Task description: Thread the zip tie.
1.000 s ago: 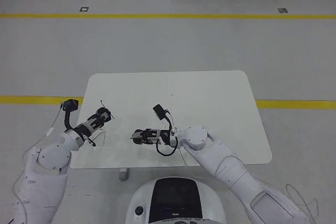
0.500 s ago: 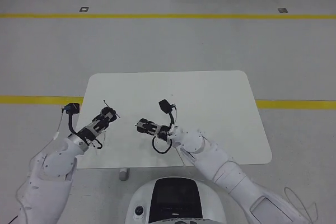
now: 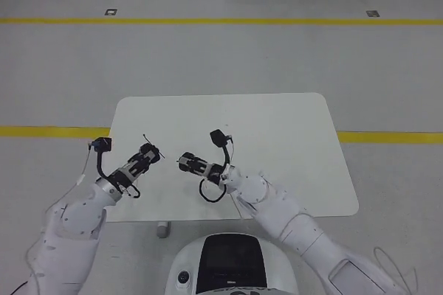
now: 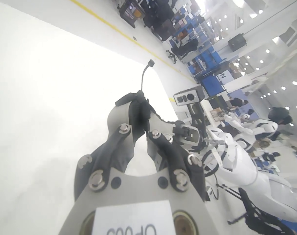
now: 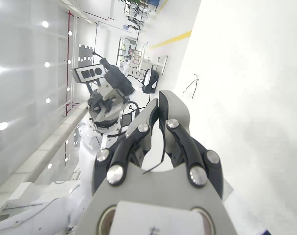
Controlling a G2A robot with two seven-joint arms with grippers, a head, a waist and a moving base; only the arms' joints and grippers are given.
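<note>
we see left end effector [image 4: 138,99] clamped shut on zip tie [image 4: 142,79], head end poking out past it, over left side of counter [image 3: 280,125], right end effector [image 5: 159,100] just beside, pinched shut on thin black strip [image 5: 163,145]

White table [image 3: 280,125] with rounded corners and a plain pale top. There's a tiny dark speck [image 3: 225,124] on it, toward the table's far edge. Can't tell what it is.

Part of the zip tie [image 4: 142,79] is hidden where the left gripper [image 4: 138,99] pinches it; in the top view its strap is too thin to trace
</note>
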